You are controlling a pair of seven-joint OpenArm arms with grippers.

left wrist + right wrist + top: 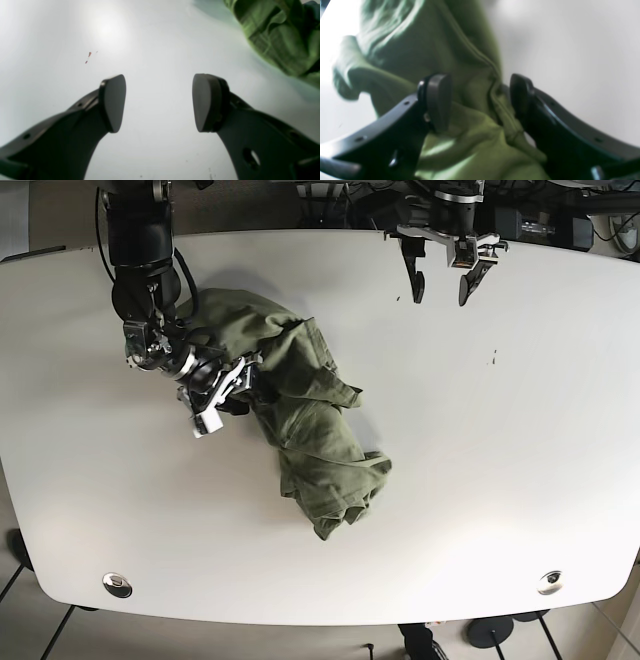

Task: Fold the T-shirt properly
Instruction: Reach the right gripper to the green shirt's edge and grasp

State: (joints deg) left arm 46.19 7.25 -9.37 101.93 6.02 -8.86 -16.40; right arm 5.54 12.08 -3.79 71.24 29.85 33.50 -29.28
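A crumpled olive-green T-shirt [310, 420] lies bunched left of the middle of the white table [500, 440]. My right gripper [232, 388] is at the shirt's left side. In the right wrist view the right gripper [480, 100] stands open, its fingers straddling a seamed ridge of the T-shirt [460, 62] without closing on it. My left gripper [440, 285] hangs near the table's far edge, well away from the cloth. The left wrist view shows the left gripper [159, 102] open over bare table, with the T-shirt [282, 37] only at the top right corner.
Small red specks [88, 57] mark the table ahead of the left gripper. Two round metal grommets [117, 584] [549, 582] sit near the table's front corners. Dark equipment and cables crowd the far edge behind the left arm.
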